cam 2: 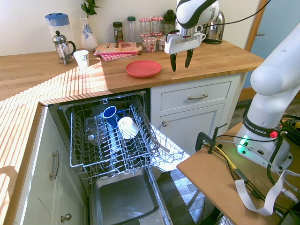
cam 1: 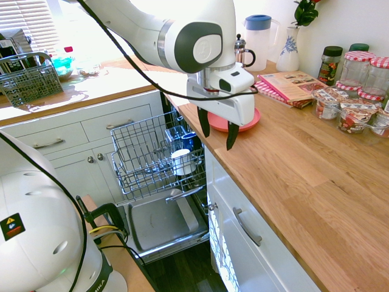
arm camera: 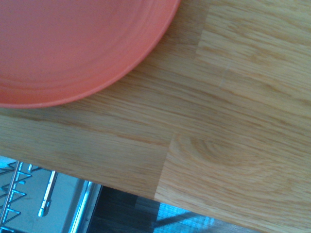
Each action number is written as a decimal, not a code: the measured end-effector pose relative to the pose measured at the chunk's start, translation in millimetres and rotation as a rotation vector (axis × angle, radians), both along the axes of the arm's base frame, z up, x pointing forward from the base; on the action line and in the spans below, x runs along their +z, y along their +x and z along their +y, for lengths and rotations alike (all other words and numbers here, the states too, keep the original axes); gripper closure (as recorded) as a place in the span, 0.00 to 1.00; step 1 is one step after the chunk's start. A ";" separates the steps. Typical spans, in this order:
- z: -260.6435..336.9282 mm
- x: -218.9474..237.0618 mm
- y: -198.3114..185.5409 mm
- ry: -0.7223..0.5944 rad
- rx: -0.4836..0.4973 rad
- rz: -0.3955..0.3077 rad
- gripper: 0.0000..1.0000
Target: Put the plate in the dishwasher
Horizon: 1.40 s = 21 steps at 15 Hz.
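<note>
The gripper (cam 2: 181, 62) is hanging over the wooden counter (cam 2: 215, 56), its two fingers standing wide apart and holding nothing. The red plate (cam 2: 143, 69) is lying flat on the counter, near the gripper and close to the front edge. Below, the dishwasher (cam 2: 123, 197) is standing open, its wire rack (cam 2: 101, 161) holding a blue mug (cam 2: 110, 114) and a white cup (cam 2: 127, 127), which are sitting side by side.

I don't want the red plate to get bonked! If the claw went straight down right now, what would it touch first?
Probably the wooden counter. The claw points down beside the plate, not over it. Its height and distance from the counter's edge are hard to judge.
</note>
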<state>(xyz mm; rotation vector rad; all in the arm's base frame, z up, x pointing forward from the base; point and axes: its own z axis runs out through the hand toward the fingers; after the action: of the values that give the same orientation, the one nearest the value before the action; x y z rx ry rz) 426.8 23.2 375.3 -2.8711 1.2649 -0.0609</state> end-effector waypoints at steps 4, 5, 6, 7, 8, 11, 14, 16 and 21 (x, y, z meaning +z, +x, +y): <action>-12.2 8.1 9.3 0.054 -0.052 -0.049 0.00; -18.7 14.6 17.5 0.075 -0.071 -0.077 0.00; -25.2 21.6 28.1 0.094 -0.079 -0.105 0.00; -30.2 28.6 41.7 0.116 -0.081 -0.135 0.00; -33.4 32.7 57.4 0.144 -0.070 -0.164 0.00; -28.9 20.9 109.1 0.239 -0.007 -0.232 0.00; -25.1 -14.0 138.8 0.297 0.031 -0.232 0.00; -23.1 -27.7 151.2 0.322 0.044 -0.229 1.00; -16.2 -39.3 164.7 0.394 0.069 -0.201 1.00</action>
<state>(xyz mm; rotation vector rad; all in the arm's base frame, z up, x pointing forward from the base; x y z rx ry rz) 591.5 7.1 335.9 -2.4971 1.0096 -0.0859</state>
